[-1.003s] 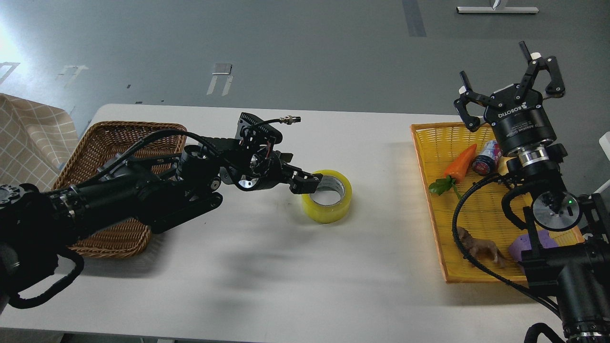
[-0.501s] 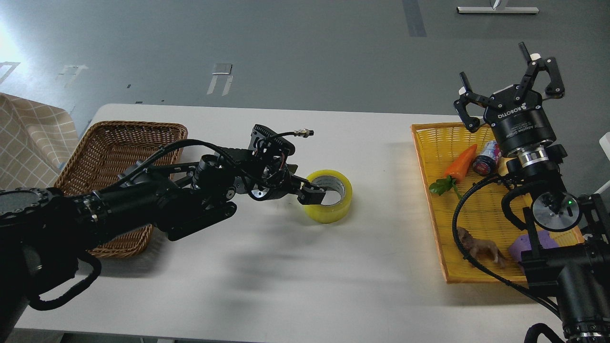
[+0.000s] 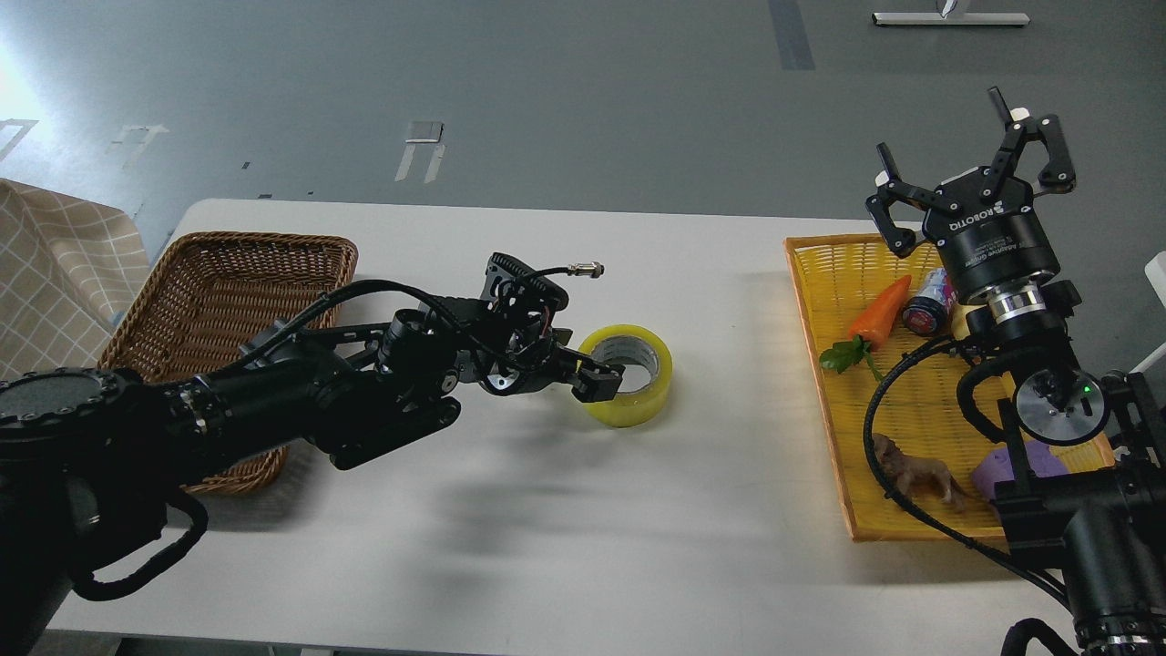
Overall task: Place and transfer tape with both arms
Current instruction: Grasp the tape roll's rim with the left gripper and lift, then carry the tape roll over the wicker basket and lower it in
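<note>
Grey floor lies behind the white table [image 3: 510,538], where the tape [image 3: 629,375] sits flat near the centre. My left gripper [image 3: 597,378] reaches over the roll's near wall; 1 finger seems at the core hole, but I cannot tell how far its jaws stand. My right gripper [image 3: 975,173] hangs spread wide and empty above the yellow tray [image 3: 820,364]. I judge a grip on only the thin wall could tip the roll or let it slide. "ROBOTIQ" reads on the right gripper; the small can's [image 3: 929,301] label is illegible.
</note>
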